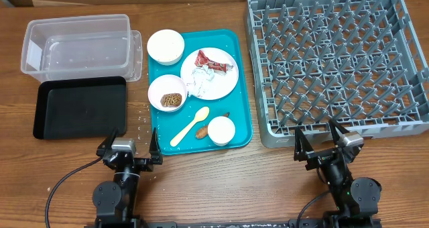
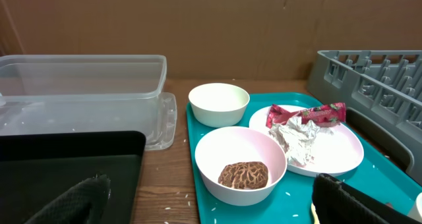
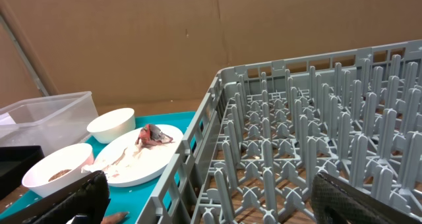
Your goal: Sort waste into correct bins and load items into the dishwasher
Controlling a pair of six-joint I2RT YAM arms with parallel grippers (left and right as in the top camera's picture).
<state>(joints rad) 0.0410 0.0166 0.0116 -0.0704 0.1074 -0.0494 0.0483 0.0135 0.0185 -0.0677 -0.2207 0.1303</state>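
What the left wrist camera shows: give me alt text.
A teal tray holds a bowl with a brown food lump, an empty bowl behind it, and a plate with a red wrapper and crumpled paper. Clear tub and black tray sit left; grey dish rack right.

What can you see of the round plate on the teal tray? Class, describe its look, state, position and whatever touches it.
The plate is round, shallow and white with a faint pink tint, and looks smooth like plastic or ceramic. It lies flat, right way up, on the teal tray, toward the tray's far right part and near the grey dish rack. A red wrapper rests across its far part. Crumpled white paper lies on its left half, with faint smears beside it.
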